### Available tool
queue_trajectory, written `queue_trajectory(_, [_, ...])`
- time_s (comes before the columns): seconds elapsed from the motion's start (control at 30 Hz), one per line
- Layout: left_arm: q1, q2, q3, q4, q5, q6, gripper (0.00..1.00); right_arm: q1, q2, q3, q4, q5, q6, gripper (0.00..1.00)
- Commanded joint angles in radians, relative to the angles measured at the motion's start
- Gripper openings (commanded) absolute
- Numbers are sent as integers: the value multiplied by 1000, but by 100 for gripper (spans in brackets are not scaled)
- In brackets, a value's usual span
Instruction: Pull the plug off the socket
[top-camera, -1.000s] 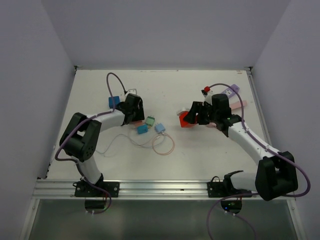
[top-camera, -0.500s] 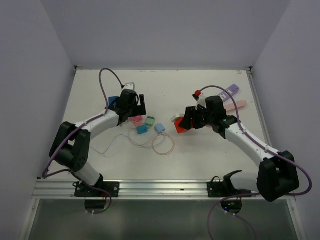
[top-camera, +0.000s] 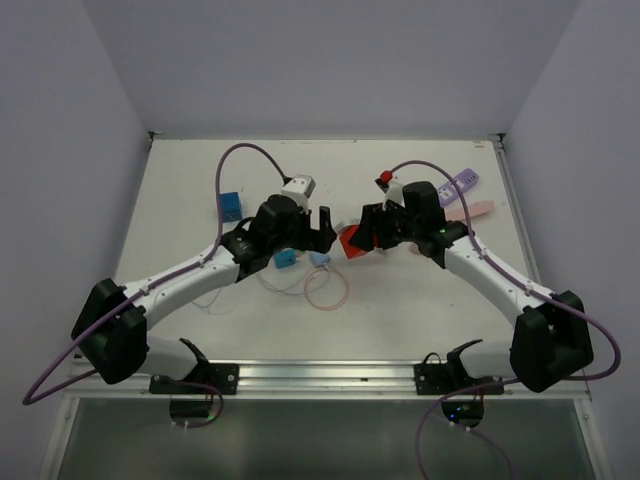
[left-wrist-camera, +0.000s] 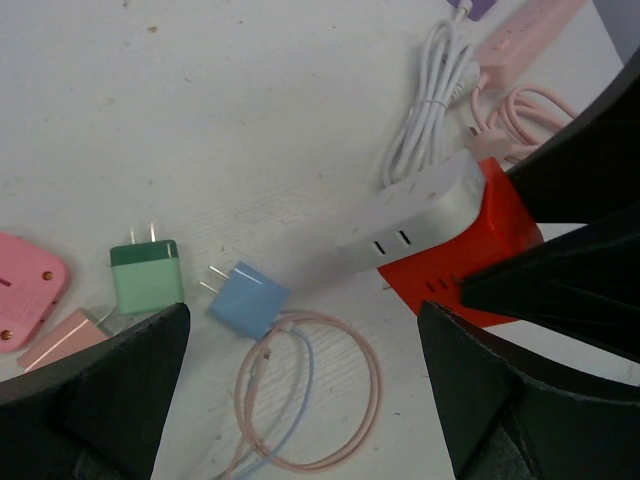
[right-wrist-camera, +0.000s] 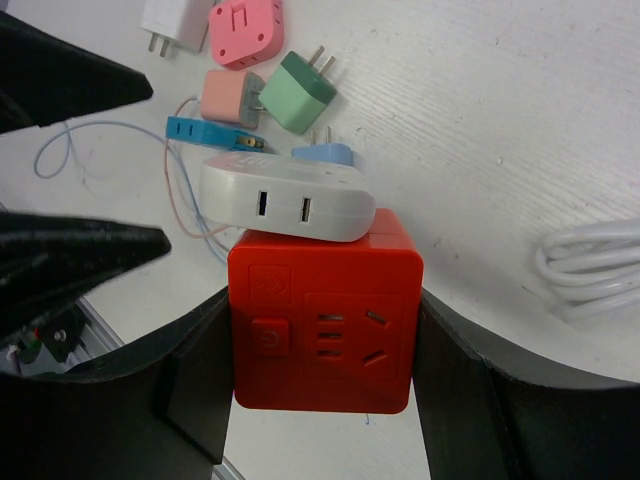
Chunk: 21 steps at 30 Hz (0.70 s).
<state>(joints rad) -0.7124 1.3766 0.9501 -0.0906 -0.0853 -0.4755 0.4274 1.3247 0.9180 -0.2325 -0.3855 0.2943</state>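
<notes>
The socket (right-wrist-camera: 322, 322) is a red cube, held above the table with my right gripper (right-wrist-camera: 320, 345) shut on its two sides. A white plug (right-wrist-camera: 288, 203) with two slots sits pushed into the cube's far face. In the left wrist view the white plug (left-wrist-camera: 415, 212) and red socket (left-wrist-camera: 470, 255) lie just ahead and to the right. My left gripper (left-wrist-camera: 305, 390) stands wide open with nothing between its fingers, a short way left of the plug. From above, the left gripper (top-camera: 318, 235) and right gripper (top-camera: 365, 232) nearly face each other.
Loose on the table under the left gripper lie a blue plug (left-wrist-camera: 247, 298), a green plug (left-wrist-camera: 146, 277), a pink adapter (left-wrist-camera: 25, 290) and a looped pink cable (left-wrist-camera: 320, 390). A coiled white cord (left-wrist-camera: 430, 100) and a pink power strip (left-wrist-camera: 525, 30) lie behind.
My left arm has swung right from the loose plugs toward the socket, and its jaws have opened wide. The right arm has carried the socket leftward.
</notes>
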Motion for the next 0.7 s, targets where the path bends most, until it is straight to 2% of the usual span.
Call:
queue_trajectory(0.0, [-42,13,-8,69,9,-11,100,13,4,62,32,-19,-11,0])
queue_trajectory(0.47, [-50,121,96,15,-183,17,99,66,-18,64,1,-29,-41,0])
queue_trajectory(0.67, [16,124,102,31,-137,-1,98,79,-36,38,-22,-32,-73,0])
